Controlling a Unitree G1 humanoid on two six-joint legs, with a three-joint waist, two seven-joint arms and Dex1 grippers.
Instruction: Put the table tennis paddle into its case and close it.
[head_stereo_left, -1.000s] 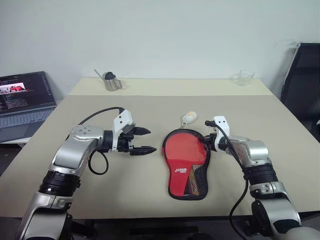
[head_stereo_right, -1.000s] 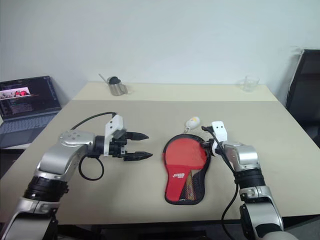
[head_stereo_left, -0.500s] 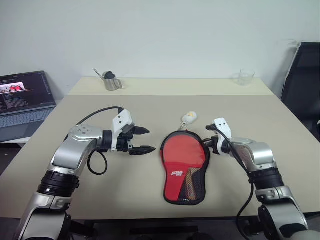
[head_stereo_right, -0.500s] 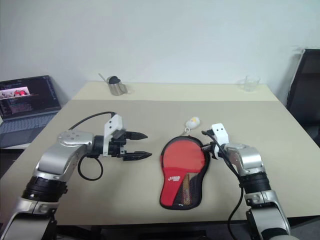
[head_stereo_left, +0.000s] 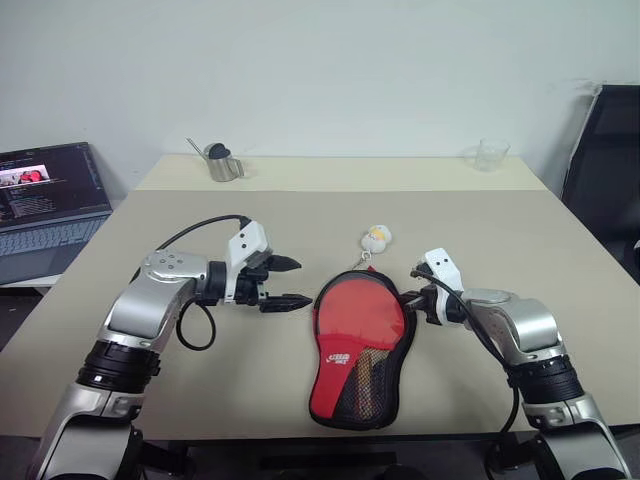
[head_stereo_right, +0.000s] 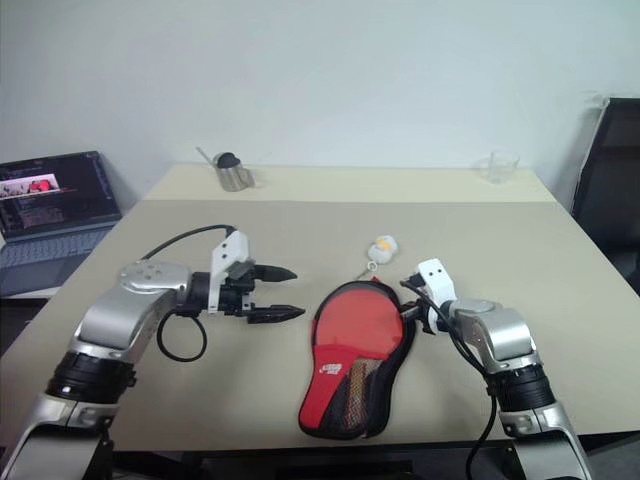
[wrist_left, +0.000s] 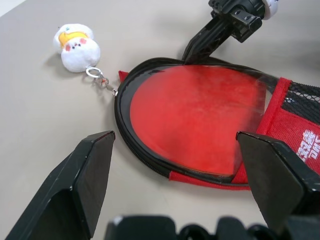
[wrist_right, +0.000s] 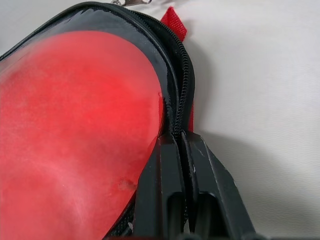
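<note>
Two head views show the case (head_stereo_left: 355, 350) flat on the table (head_stereo_left: 520, 230), between the grippers; its mesh pocket shows the paddle handle. In the left wrist view, the left gripper (wrist_left: 185, 175) stands apart. In the right wrist view, the right gripper (wrist_right: 181, 150) is clamped on the zipper edge, beside the table tennis paddle (wrist_right: 70, 125).
</note>
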